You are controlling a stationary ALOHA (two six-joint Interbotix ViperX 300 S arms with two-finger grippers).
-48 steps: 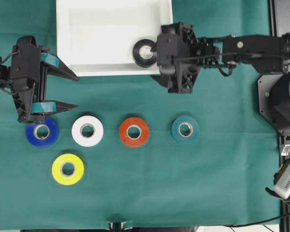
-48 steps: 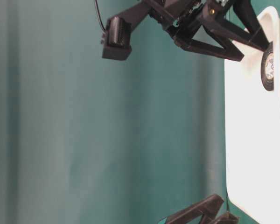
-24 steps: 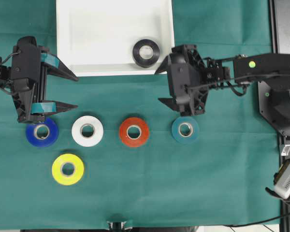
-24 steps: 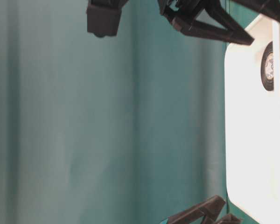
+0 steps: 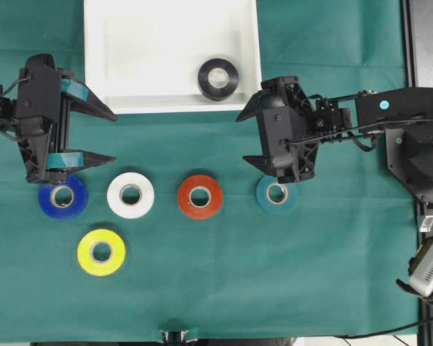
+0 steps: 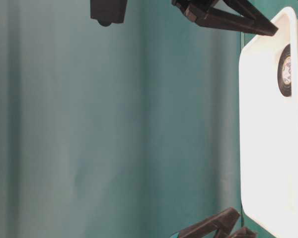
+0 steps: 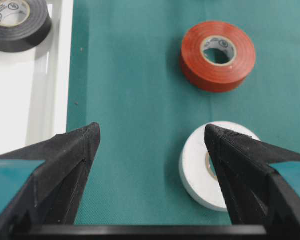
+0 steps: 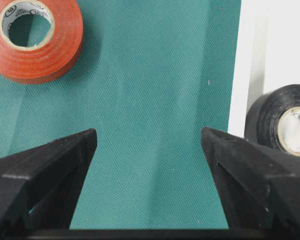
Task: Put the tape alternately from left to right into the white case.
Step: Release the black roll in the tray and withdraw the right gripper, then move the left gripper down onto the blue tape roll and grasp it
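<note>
The white case [image 5: 151, 58] lies at the back, and a black roll of tape [image 5: 218, 78] rests flat in its near right corner. On the green cloth sit the blue [image 5: 63, 196], white [image 5: 130, 194], red [image 5: 200, 196] and teal [image 5: 276, 193] rolls in a row, with the yellow roll [image 5: 101, 251] in front. My left gripper [image 5: 114, 135] hangs open just above the blue roll. My right gripper [image 5: 242, 138] is open and empty, between the case's front rim and the teal roll. Only bare cloth shows between the jaws in the right wrist view [image 8: 149, 132].
The left wrist view shows the white roll [image 7: 197, 165] partly behind one finger, with the red roll [image 7: 218, 55] beyond. In the right wrist view the case rim [image 8: 242, 75] and the black roll [image 8: 280, 120] lie at the right. The right arm's base [image 5: 418, 144] stands at the table's right edge.
My right gripper has drawn back from the case, toward the front and slightly right. It now hovers by the teal roll, and the black roll stays in the case. The left arm has not moved.
</note>
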